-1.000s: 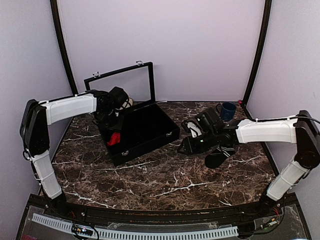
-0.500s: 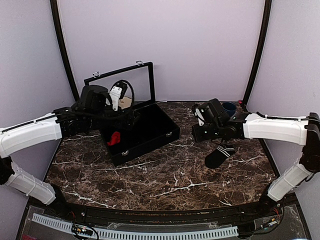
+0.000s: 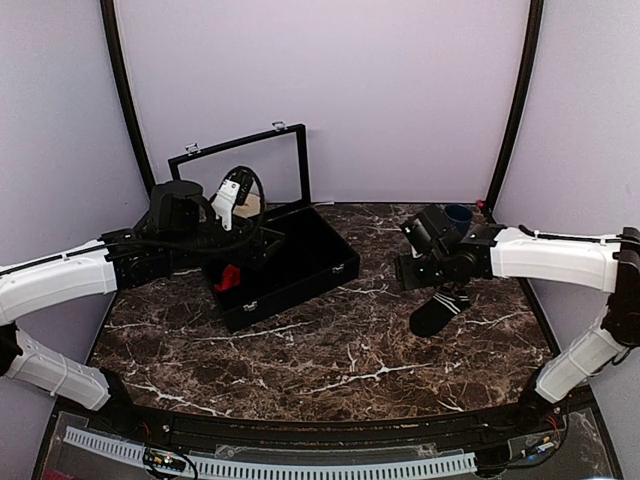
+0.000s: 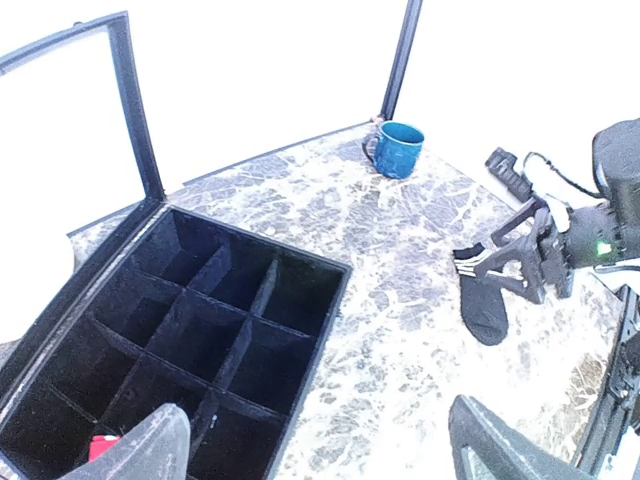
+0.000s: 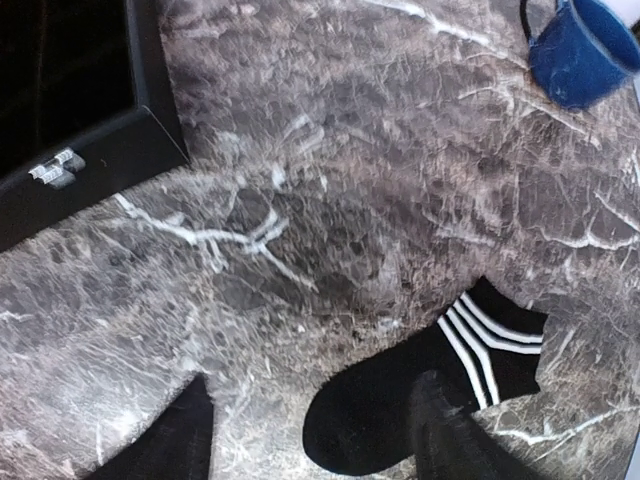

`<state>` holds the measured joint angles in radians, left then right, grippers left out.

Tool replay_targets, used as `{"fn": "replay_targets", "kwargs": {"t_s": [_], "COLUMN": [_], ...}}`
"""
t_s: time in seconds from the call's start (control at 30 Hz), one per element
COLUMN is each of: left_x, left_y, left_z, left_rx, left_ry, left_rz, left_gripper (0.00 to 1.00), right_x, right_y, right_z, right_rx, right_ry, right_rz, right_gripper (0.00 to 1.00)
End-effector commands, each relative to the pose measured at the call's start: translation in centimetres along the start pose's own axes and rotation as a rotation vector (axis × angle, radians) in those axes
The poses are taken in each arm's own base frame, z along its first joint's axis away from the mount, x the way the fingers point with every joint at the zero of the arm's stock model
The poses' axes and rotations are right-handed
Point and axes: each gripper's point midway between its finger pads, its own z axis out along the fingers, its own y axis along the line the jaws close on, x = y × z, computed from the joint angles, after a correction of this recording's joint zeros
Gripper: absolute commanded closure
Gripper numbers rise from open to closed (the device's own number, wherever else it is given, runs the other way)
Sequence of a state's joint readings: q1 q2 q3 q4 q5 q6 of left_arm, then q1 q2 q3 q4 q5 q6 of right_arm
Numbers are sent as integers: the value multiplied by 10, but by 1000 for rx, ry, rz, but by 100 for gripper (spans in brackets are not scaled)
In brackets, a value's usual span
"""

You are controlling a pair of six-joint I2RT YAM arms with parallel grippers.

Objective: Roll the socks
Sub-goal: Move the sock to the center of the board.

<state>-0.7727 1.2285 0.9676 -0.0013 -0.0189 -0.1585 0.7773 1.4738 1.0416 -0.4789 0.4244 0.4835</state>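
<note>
Left gripper (image 4: 315, 410) wide open and empty above the black divided storage case (image 3: 300, 265) with raised lid frame; red fabric sock (image 3: 228, 277) lying in a compartment at the case's near left end, only a scrap showing. Right gripper (image 5: 310, 385) likewise spread wide, gripping nothing, just above the black ankle sock with white stripes (image 5: 420, 395), flat on the dark marble tabletop (image 3: 330, 350), well apart from its red partner. Risks ahead, judged from this layout: rolling stalled with the pair split between case and table; red sock snagged on a divider during lifting; limp black fabric pinched by one layer and unfolding; blue enamel mug (image 4: 398, 150) knocked by a wide right-arm swing.
</note>
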Motion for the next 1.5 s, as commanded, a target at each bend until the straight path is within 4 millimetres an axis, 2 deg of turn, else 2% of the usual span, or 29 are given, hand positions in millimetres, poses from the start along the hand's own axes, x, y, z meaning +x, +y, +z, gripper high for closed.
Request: {"fn": "replay_targets", "kwargs": {"t_s": [0.0,0.1,0.23,0.5,0.73,0.9,1.03,1.23,1.47], "left_x": [-4,0,6,9,9,12,13,15,24], "left_y": [-14,-25,-36,-41,-40,-39,-39,-38,-41], "left_z": [-5,-5,-4,-2,-1,1,2,3,1], "left_rx": [33,49,63,65,54,48,44,41,60], "left_ry": [-6,6,19,26,32,39,42,51,81], "left_rz": [32,59,90,115,123,127,126,128,122], "left_gripper": [9,10,10,10,11,11,11,11,11], "right_x": [58,83,103,118,122,134,145,158,170], "right_y": [-12,-9,-7,-2,3,6,15,49,122], "right_z": [18,29,43,55,53,55,53,47,36], "right_rx": [52,45,61,53,24,0,-51,-162,-334], "right_ry": [207,294,377,445,459,505,534,581,608], "right_rz": [-15,-8,-17,-24,-3,-9,5,-40,-131], "right_gripper": [50,63,65,64,66,77,83,84,85]}}
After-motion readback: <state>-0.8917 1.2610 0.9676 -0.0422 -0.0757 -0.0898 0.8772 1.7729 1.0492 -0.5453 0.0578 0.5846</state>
